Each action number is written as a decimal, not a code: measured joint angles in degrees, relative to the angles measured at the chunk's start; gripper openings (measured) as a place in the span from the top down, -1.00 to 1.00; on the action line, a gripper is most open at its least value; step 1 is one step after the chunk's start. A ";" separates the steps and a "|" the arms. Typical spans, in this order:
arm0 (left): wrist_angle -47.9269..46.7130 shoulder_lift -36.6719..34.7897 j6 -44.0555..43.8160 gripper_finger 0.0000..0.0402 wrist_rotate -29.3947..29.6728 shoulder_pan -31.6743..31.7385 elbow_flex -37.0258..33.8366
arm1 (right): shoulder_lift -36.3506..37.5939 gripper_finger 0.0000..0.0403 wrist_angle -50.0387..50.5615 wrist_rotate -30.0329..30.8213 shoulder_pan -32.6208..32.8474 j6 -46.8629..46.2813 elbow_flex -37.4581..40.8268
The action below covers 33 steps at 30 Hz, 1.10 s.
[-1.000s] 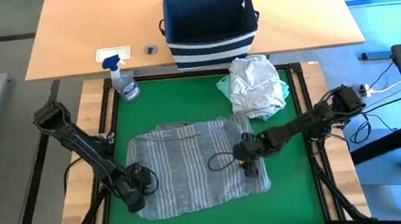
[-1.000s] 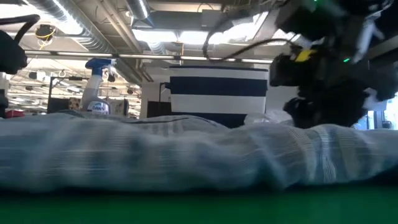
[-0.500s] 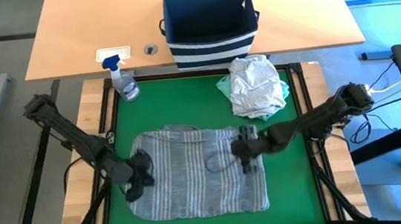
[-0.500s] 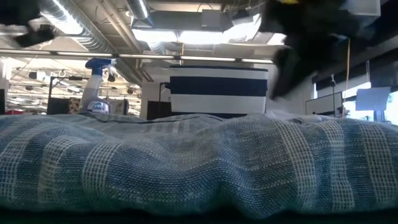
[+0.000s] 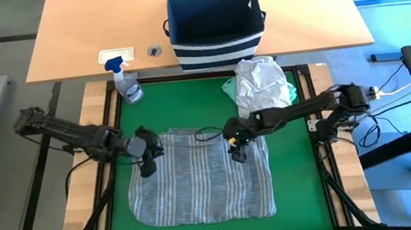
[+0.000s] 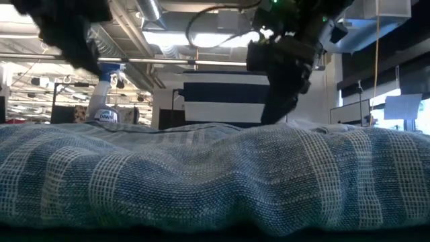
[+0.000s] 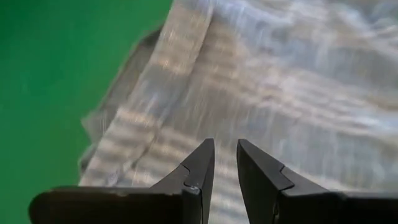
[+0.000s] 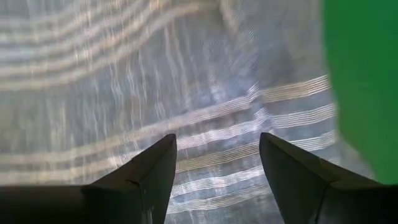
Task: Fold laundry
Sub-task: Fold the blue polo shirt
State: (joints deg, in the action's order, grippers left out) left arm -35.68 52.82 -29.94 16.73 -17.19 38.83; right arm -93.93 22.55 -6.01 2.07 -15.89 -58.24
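On the green mat: one grey-blue striped shirt, spread flat. Left gripper above the shirt's far left corner, fingers narrowly parted, nothing between them. Right gripper above its far right corner, fingers spread wide, holding nothing. Beyond the right gripper, a crumpled white t-shirt lying on a mint-teal garment. Farther off: striped basket, spray bottle.

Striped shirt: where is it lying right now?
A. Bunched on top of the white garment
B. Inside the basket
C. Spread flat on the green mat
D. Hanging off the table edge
C: the high view shows the striped shirt spread flat on the green mat, between both tools.
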 joint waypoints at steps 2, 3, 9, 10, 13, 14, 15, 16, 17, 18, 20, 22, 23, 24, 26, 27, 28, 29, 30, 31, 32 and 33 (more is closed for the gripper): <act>0.09 -0.02 0.71 0.67 -5.16 3.73 -2.33 | -1.14 -0.15 0.52 -0.64 0.07 1.47 0.02; 0.32 -0.02 0.86 0.68 -8.24 5.40 -3.82 | -1.49 -0.15 0.76 -0.67 0.10 2.24 0.02; 4.57 0.42 0.24 0.73 -17.34 12.83 -12.92 | -1.66 -0.15 3.26 3.29 -0.97 6.40 0.00; 6.41 0.56 0.20 0.74 -17.64 13.69 -14.01 | -1.66 -0.15 3.24 3.62 -1.42 7.18 0.00; 11.21 1.05 0.21 0.76 -17.71 16.13 -16.83 | -1.83 -0.15 3.49 2.33 -2.96 7.41 0.00; 12.57 1.27 0.25 0.76 -17.48 16.92 -17.42 | -2.00 -0.15 3.51 1.77 -3.32 7.47 -0.02; 13.69 1.36 0.56 0.76 -17.02 17.71 -17.80 | -2.10 -0.15 3.74 1.70 -3.57 7.70 -0.02; 14.01 1.34 0.97 0.76 -16.15 18.42 -17.92 | -2.12 -0.15 4.25 2.13 -3.77 8.19 -0.02; 14.40 1.29 1.62 0.76 -14.74 19.13 -17.92 | -2.12 -0.15 4.39 3.83 -3.78 8.63 -0.02; 14.87 1.29 2.21 0.76 -13.08 19.81 -17.92 | -2.12 -0.15 4.11 6.05 -3.76 8.91 -0.02; 15.34 1.11 3.19 0.76 -9.42 21.03 -17.95 | -2.12 -0.15 4.11 11.05 -3.74 10.17 -0.02; 16.94 1.07 3.56 0.76 -5.50 22.05 -17.95 | -2.12 -0.15 4.11 15.51 -3.72 11.07 -0.04; 17.11 1.07 3.63 0.76 -3.38 22.51 -17.95 | -2.12 -0.15 4.10 17.55 -3.95 11.56 -0.03; 17.12 1.08 3.70 0.76 -1.30 22.95 -17.95 | -2.12 -0.15 4.09 19.15 -4.06 11.71 -0.04; 17.09 1.27 4.79 0.76 2.65 23.80 -17.95 | -2.26 -0.15 3.86 22.98 -4.57 11.73 -0.02; 17.03 1.29 5.57 0.76 4.63 24.22 -17.95 | -2.34 -0.15 3.44 25.17 -4.84 11.65 -0.02; 17.06 1.29 6.13 0.76 6.68 24.64 -17.95 | -2.38 -0.15 3.13 27.15 -4.85 11.34 -0.04; 17.06 1.29 6.24 0.76 9.01 25.06 -17.95 | -2.41 -0.15 2.99 28.69 -5.25 10.91 -0.04; 17.05 1.29 6.06 0.76 11.45 25.53 -17.95 | -2.41 -0.15 2.65 29.96 -5.69 10.77 -0.04; 17.08 1.29 5.42 0.76 13.51 26.04 -17.95 | -2.41 -0.15 2.31 30.56 -6.02 10.62 -0.05; 17.13 1.29 4.66 0.76 15.02 26.54 -17.95 | -2.41 -0.15 2.34 30.54 -6.47 10.40 -0.07; 17.21 1.29 3.82 0.76 15.80 27.00 -17.95 | -2.37 -0.15 3.08 30.03 -6.93 10.35 -0.23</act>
State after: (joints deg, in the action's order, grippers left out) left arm -18.47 54.11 -26.12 32.53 9.82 20.88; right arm -96.30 25.63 24.02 -4.86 -5.54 -58.47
